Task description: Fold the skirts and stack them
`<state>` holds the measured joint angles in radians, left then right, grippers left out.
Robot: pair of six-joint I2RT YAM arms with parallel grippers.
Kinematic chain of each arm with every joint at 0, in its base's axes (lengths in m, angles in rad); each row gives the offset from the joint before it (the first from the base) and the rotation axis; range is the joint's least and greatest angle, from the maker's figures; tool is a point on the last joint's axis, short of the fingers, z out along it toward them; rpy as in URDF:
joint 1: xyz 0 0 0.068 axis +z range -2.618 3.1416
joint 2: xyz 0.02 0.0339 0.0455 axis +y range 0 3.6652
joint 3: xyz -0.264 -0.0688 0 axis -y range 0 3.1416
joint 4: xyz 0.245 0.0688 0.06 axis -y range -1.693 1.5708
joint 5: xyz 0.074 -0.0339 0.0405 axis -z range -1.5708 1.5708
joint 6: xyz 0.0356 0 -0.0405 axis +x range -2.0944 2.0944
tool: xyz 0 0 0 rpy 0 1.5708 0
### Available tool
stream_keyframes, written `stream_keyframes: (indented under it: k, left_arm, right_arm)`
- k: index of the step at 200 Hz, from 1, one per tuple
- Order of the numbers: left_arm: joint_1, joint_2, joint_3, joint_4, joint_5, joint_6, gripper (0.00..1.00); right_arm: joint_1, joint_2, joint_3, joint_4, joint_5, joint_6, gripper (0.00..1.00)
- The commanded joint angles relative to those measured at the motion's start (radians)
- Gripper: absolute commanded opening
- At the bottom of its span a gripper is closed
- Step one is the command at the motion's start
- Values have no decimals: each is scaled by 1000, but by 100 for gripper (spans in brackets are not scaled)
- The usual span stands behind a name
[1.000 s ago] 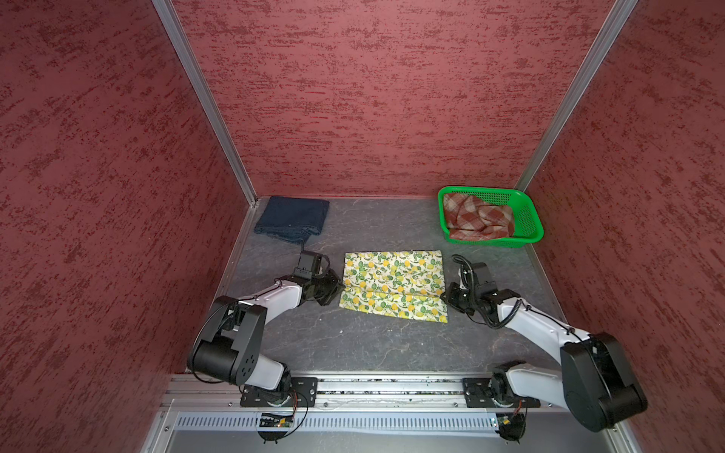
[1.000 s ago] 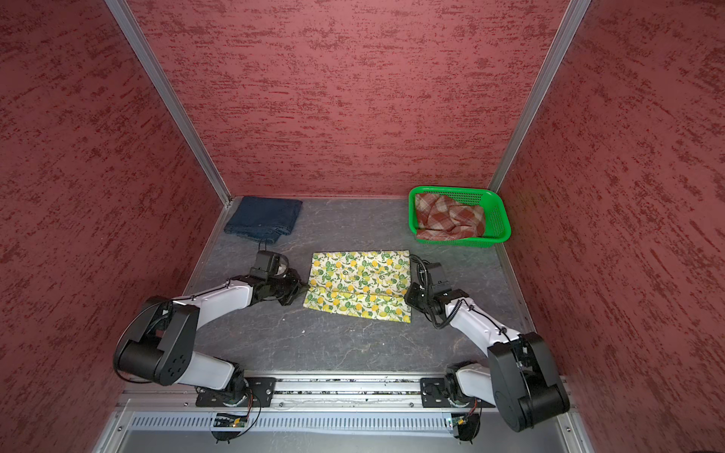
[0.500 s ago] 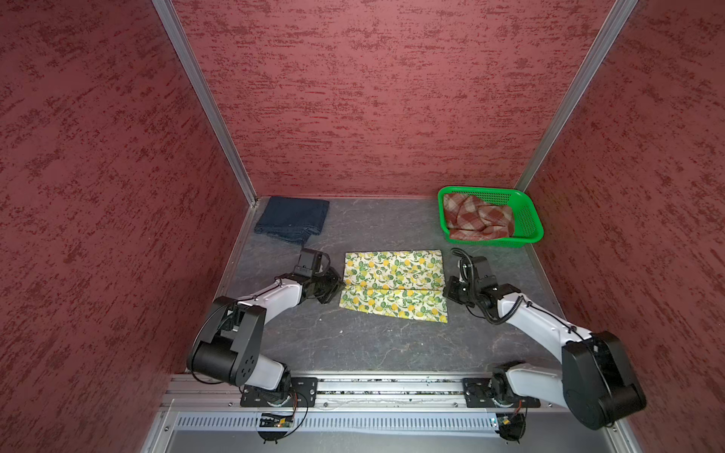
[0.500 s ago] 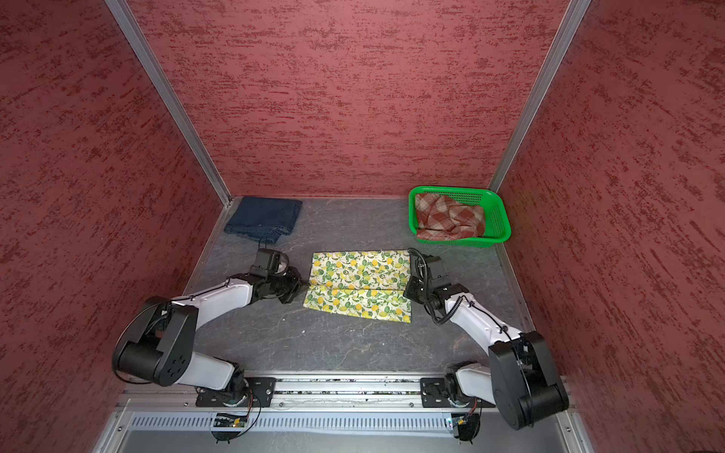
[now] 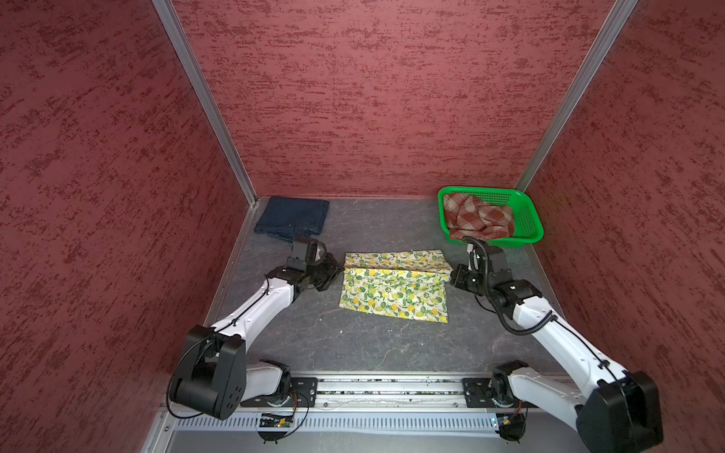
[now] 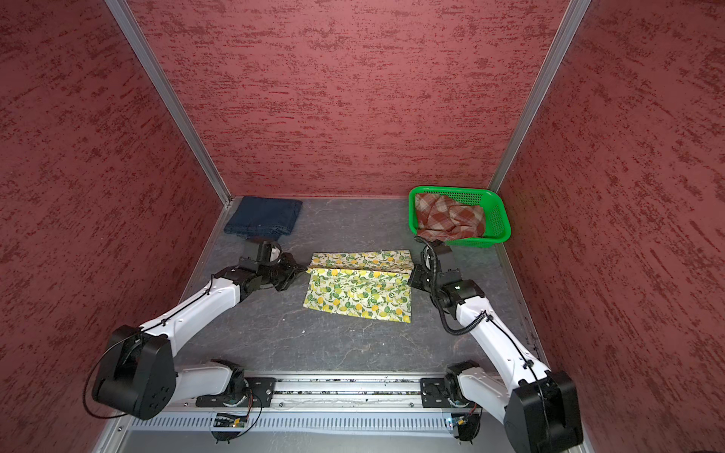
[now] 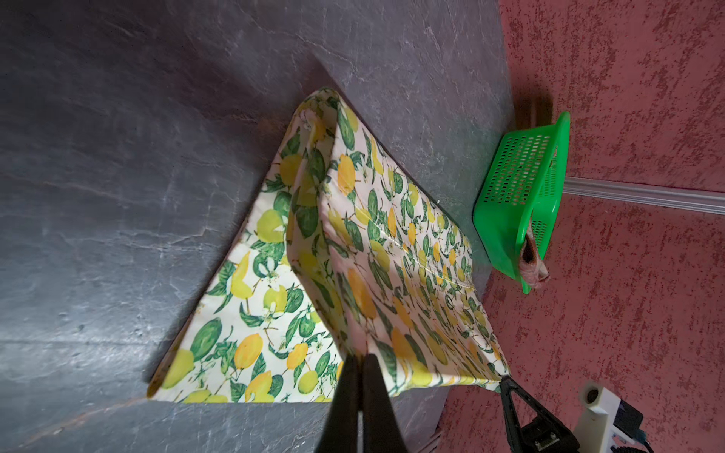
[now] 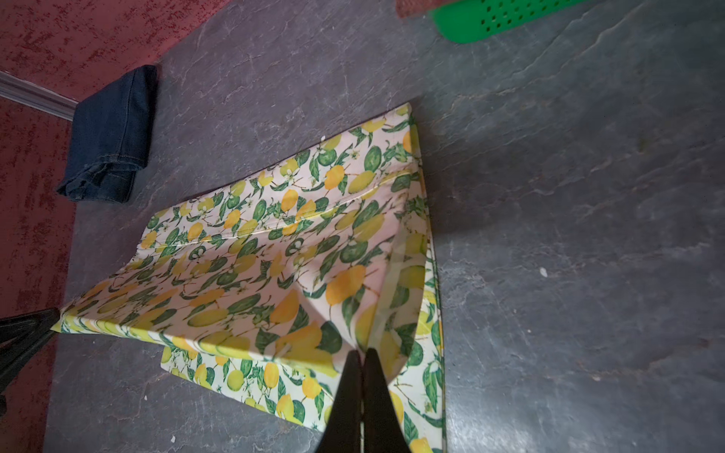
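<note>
Lemon-print skirt (image 5: 394, 288), pinched at opposite edges by left gripper (image 7: 360, 357) and right gripper (image 8: 363, 353), could be folded crooked if carried unevenly.

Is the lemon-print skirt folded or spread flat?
Mid-fold: left gripper and right gripper pinch the lemon-print skirt at its sides, a raised ridge between them.

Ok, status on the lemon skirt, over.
Left end effector, right end effector shut on lemon skirt edges. Fold taut between them. Nothing in the way.
</note>
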<state>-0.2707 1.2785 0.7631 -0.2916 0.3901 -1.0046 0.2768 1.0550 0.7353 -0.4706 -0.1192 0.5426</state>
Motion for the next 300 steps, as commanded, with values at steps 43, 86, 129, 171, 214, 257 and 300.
stream_keyframes:
  k: [43,86,129,171,214,257,300]
  left_arm:
    - [-2,-42,-160,18,-23,21,0]
    - [-9,-13,-240,89,-19,10,0]
    - [-22,-113,-249,85,-40,39,67]
    - [-22,-164,-215,-5,-84,93,76]
    - [-45,-83,-150,-97,-115,158,53]
    - [-114,15,-79,-162,-188,216,46]
    - [-120,92,-54,-166,-200,236,49]
  right_arm:
    - [-3,-114,-148,-69,-28,59,0]
    - [-1,-113,-243,-43,-38,78,17]
    - [-2,-96,-174,-75,32,76,58]
    - [-1,-23,-136,-30,-16,62,43]
    - [19,26,-122,-57,-17,64,37]
    - [39,74,-143,-46,6,71,37]
    - [60,196,-139,44,-14,70,37]
